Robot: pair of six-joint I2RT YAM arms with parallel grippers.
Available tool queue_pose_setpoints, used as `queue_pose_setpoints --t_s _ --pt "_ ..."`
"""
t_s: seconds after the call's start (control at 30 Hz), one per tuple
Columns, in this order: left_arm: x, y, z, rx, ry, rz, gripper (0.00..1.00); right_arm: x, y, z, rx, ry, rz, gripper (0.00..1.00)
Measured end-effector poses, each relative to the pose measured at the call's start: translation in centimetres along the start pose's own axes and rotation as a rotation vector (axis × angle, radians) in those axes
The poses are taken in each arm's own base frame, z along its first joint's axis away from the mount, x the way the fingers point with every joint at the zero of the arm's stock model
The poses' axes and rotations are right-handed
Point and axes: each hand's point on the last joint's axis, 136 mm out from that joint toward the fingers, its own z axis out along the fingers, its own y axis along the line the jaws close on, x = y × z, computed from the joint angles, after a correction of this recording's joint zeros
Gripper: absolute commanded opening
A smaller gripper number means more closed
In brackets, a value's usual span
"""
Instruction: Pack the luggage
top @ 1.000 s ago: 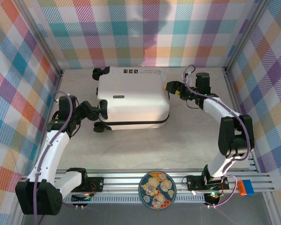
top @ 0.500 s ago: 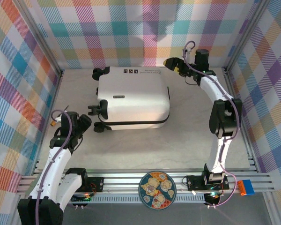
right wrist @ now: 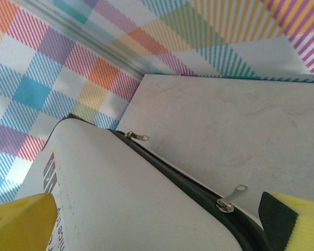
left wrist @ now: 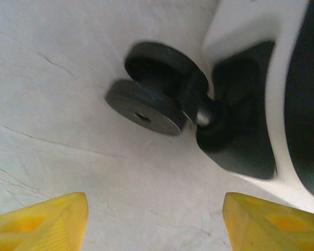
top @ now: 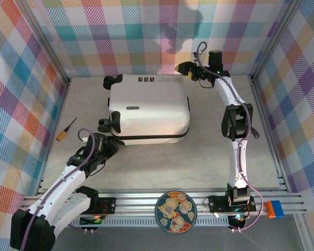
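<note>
The luggage (top: pixel 149 110) is a white hard-shell suitcase lying flat and zipped at mid-table, wheels toward the left. My left gripper (top: pixel 111 144) sits low at its front-left corner. In the left wrist view the yellow fingertips (left wrist: pixel 47 222) stand apart over bare table, with a black double wheel (left wrist: pixel 152 104) just ahead and nothing between them. My right gripper (top: pixel 184 69) hovers open at the luggage's back right corner. The right wrist view looks along the white shell (right wrist: pixel 125 198) and its black zipper band, with two metal zipper pulls (right wrist: pixel 231 197) lying on the table side.
An orange-handled screwdriver (top: pixel 65 128) lies on the table at the left. A patterned plate (top: pixel 176 213) rests on the front rail, and a blue block (top: pixel 275 208) sits at the rail's right end. Plaid walls close in the back and sides.
My left gripper has drawn back and swung right to the luggage's front-left wheel, jaws slightly narrower. The right gripper has moved from the luggage's right side to its back right corner. The screwdriver now lies uncovered.
</note>
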Motion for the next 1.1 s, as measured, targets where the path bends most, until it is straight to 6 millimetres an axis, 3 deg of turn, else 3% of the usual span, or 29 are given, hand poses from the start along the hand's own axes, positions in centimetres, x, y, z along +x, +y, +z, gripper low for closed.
queue_pose_setpoints --t_s 0.2,0.37,0.5,0.7,0.9,1.1 --pt "2.5 -1.1 1.6 -0.011 0.055 0.052 0.69 0.2 0.9 0.9 -0.062 0.034 -0.039 0.99" --pt "2.1 -1.4 2.9 -0.054 0.053 0.062 0.7 1.1 2.1 0.8 -0.131 0.076 -0.075 0.99" --pt "1.1 -2.4 3.2 -0.069 0.049 0.094 0.71 2.3 2.5 0.6 -0.171 0.116 -0.095 0.96" --pt "-1.3 -1.8 4.3 -0.085 0.047 0.073 0.71 4.0 1.9 -0.4 -0.169 0.144 -0.146 0.9" --pt "-4.4 -0.8 6.8 -0.12 0.042 0.02 0.71 6.6 3.2 -3.5 -0.115 0.149 -0.142 0.9" --pt "-6.9 -1.5 10.2 -0.117 0.052 -0.02 0.67 9.7 4.7 -6.4 -0.031 0.122 -0.147 0.89"
